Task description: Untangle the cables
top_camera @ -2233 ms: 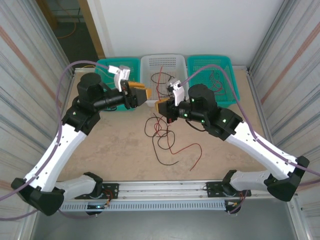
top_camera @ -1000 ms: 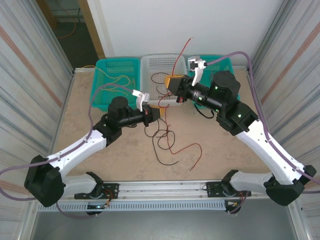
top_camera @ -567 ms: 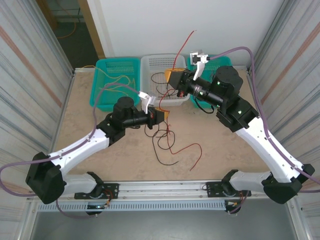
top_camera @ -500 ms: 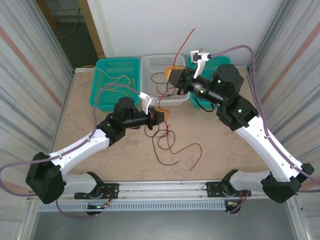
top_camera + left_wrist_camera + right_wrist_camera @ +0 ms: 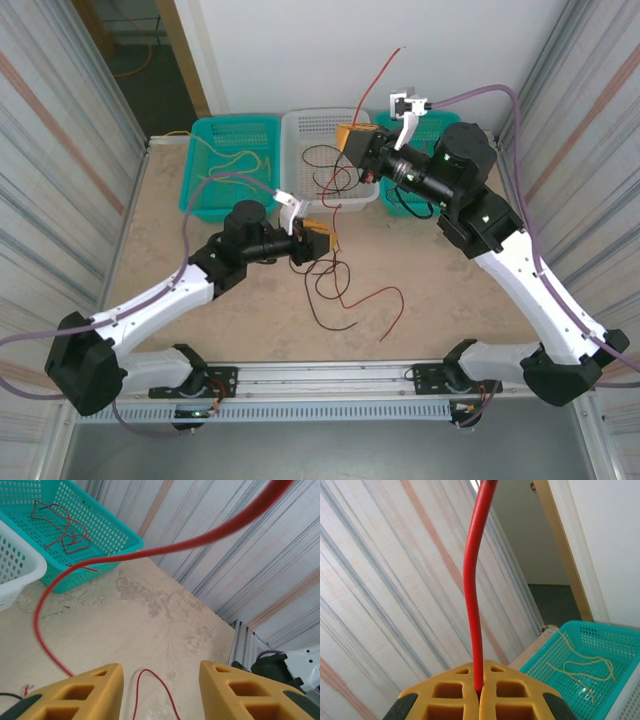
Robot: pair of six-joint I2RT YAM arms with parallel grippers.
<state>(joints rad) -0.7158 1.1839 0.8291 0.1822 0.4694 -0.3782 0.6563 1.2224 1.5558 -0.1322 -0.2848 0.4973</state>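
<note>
The left gripper (image 5: 320,240) is hovering well above the table (image 5: 450,290), fingers spread apart, just beside the red and black cables (image 5: 330,282) lying tangled there. Above the white basket (image 5: 292,150), the right gripper (image 5: 352,137) is pinching a red cable (image 5: 472,605), whose free end is rising past its fingers.

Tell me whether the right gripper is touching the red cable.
Touching. The right wrist view shows the red cable running down into the closed seam of the right gripper, pinched there with no gap.
</note>
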